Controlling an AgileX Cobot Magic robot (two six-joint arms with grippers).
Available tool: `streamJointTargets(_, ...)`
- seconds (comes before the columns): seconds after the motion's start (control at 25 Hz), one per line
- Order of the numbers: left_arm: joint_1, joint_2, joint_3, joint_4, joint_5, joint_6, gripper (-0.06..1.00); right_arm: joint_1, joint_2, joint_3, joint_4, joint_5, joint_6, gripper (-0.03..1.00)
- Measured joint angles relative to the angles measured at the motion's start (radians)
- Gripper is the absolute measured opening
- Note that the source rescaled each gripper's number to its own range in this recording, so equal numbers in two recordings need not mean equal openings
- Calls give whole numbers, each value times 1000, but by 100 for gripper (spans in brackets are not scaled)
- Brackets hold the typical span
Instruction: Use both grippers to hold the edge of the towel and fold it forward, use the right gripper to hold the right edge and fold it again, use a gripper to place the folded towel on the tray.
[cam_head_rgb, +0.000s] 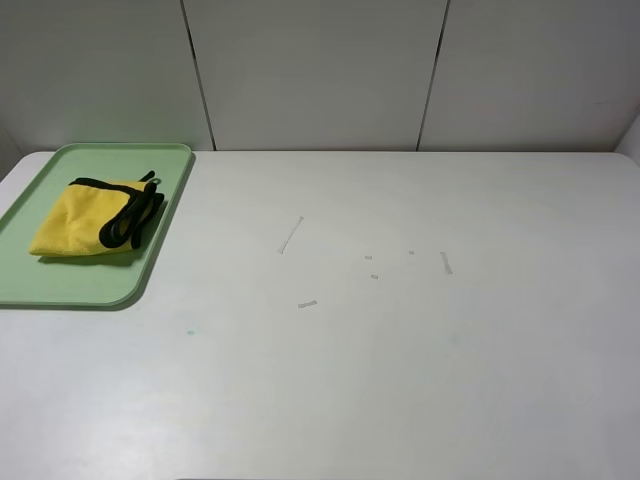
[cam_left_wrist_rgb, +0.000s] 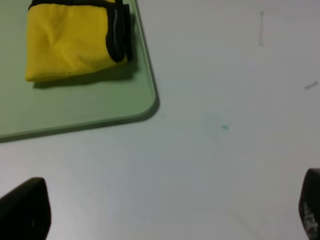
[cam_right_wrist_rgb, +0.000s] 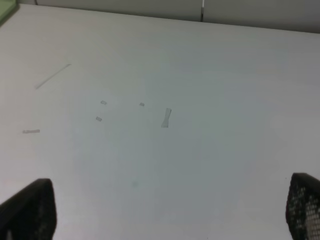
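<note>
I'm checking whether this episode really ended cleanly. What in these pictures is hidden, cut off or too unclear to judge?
- Green tray: its left side is cut off by the exterior high frame edge; the left wrist view crops it too.
- Yellow towel: inner layers hidden by its own folds.
- Left gripper and right gripper: only dark, blurred fingertip corners show, spread wide; the arms are outside the exterior high view.
- Small table marks: too small to identify.

A yellow towel (cam_head_rgb: 88, 228) with black edging is seen folded into a compact bundle, its black-trimmed edges gathered on its right side. It is laid flat inside a pale green tray (cam_head_rgb: 60, 290) with rounded corners, which is set at the far left of the scene.
</note>
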Motion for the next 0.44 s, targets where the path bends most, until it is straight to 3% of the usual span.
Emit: streamJointTargets(0.44,0,0,0,0,0,0,100,0,0,0,0,0,0,100)
